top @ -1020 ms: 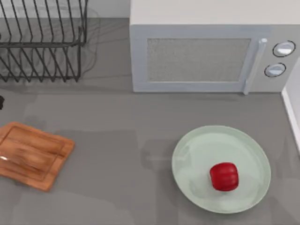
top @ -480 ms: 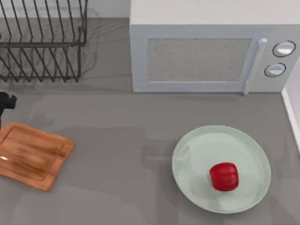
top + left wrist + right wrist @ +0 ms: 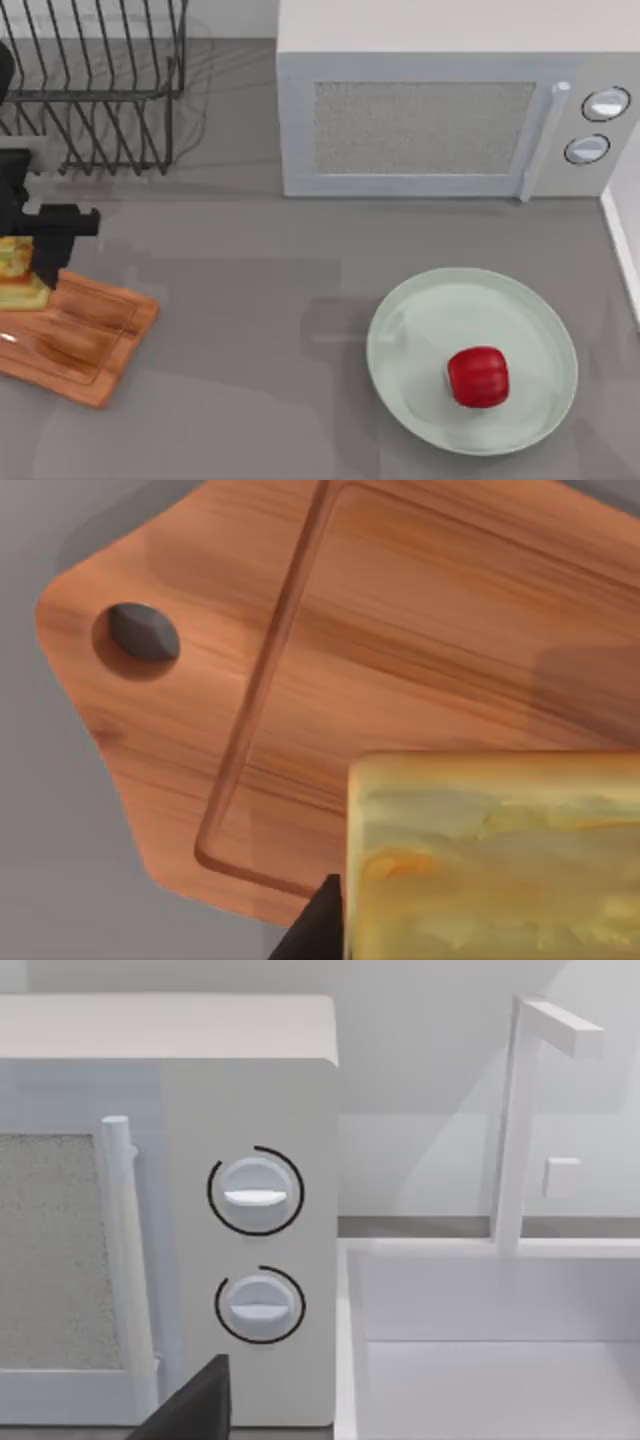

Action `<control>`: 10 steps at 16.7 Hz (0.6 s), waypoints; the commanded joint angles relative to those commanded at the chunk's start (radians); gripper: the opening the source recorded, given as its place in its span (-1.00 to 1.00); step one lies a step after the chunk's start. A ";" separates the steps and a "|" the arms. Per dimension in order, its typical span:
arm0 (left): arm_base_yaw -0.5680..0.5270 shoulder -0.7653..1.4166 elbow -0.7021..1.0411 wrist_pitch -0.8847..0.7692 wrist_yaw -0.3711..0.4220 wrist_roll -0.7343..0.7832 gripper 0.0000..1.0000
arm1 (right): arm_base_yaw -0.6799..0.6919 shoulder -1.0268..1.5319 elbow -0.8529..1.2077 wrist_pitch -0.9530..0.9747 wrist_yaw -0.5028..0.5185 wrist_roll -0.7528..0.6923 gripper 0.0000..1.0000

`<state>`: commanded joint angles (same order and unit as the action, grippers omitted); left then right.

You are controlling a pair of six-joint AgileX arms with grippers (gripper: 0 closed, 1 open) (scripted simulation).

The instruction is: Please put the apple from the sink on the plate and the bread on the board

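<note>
Left gripper [image 3: 30, 262] at the top view's left edge, clamped on the bread [image 3: 18, 270], holding it over the far corner of the board [image 3: 75, 340]. In the left wrist view the bread [image 3: 490, 855] hangs above the board [image 3: 400, 660], just inside its groove, the hanging hole off to one side.

Step in hand, as I judge it: set the bread down. To do it well, carry it further toward the board's middle (it sits close to the edge now), lower until it touches, then release.

The apple [image 3: 477, 377] lies on the plate [image 3: 420, 310], on the desk [image 3: 260, 300] at right, so that half looks done.

Right gripper: jaw state cannot be told; its wrist view faces the microwave [image 3: 170, 1210] and sink [image 3: 480, 1340].

No brand, label or legible writing anywhere; the microwave dials are unmarked.
</note>
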<state>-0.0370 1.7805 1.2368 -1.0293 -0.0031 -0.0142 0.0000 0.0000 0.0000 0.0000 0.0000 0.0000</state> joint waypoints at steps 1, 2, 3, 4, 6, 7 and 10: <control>0.000 0.000 0.000 0.000 0.000 0.000 -1.00 | 0.000 0.000 0.000 0.000 0.000 0.000 1.00; 0.000 0.000 0.000 0.000 0.000 0.000 -1.00 | 0.000 0.000 0.000 0.000 0.000 0.000 1.00; 0.005 -0.004 0.003 -0.003 0.002 0.003 -1.00 | 0.000 0.000 0.000 0.000 0.000 0.000 1.00; 0.005 -0.003 0.001 -0.001 0.002 0.003 -1.00 | 0.000 0.000 0.000 0.000 0.000 0.000 1.00; 0.004 0.006 -0.015 0.025 0.001 0.003 -1.00 | 0.000 0.000 0.000 0.000 0.000 0.000 1.00; 0.004 0.012 -0.024 0.038 0.001 0.003 -1.00 | 0.000 0.000 0.000 0.000 0.000 0.000 1.00; 0.004 0.027 -0.050 0.079 0.001 0.003 -1.00 | 0.000 0.000 0.000 0.000 0.000 0.000 1.00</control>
<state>-0.0331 1.8077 1.1869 -0.9503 -0.0018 -0.0108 0.0000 0.0000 0.0000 0.0000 0.0000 0.0000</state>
